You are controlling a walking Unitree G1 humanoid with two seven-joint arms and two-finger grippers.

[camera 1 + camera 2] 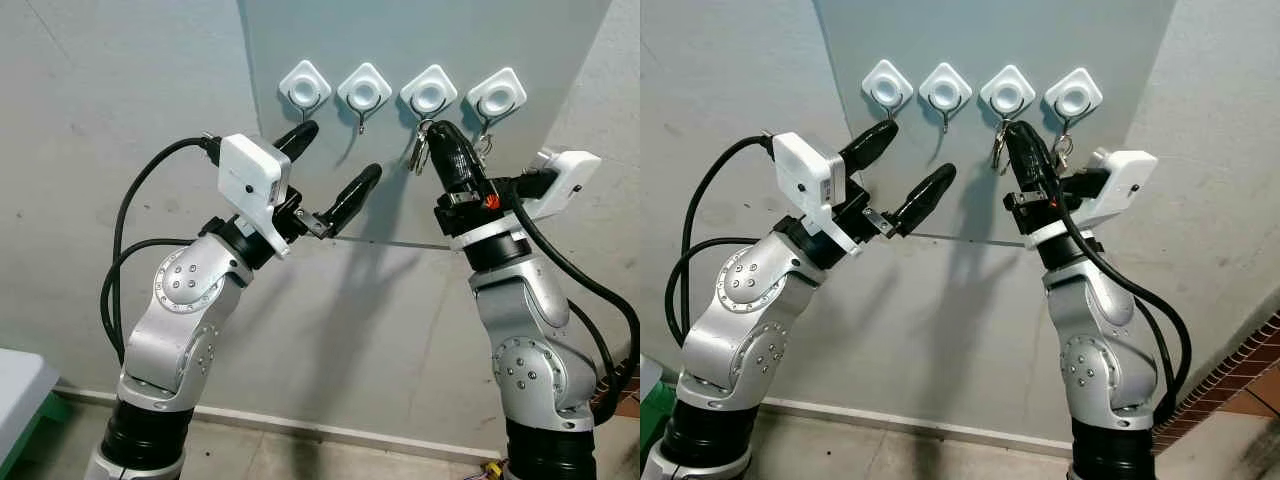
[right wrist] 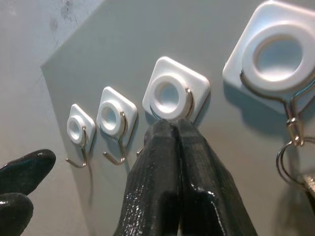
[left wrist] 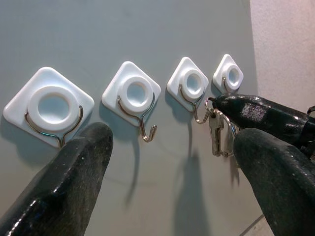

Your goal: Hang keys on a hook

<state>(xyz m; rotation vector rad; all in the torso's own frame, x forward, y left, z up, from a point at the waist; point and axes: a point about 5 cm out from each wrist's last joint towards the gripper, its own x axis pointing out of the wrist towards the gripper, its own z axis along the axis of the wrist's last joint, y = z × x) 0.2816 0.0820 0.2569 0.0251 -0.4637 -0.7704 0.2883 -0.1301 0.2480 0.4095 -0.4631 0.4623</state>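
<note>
while both silver arms reach up from the near floor, the left gripper (image 1: 335, 162) hovers with its black fingers spread wide apart, at about ten o'clock in the head view, just short of the grey panel (image 1: 400, 200). the right gripper (image 1: 443, 135), fingers pressed together, sits at two o'clock with its tip at the third hook (image 1: 429, 95). keys (image 3: 215, 135) hang from that third hook, touching the fingertip. farther right, the fourth hook (image 1: 496, 98) carries another ring (image 2: 290, 162). first hook (image 1: 304, 85) and second hook (image 1: 364, 93) are bare.
</note>
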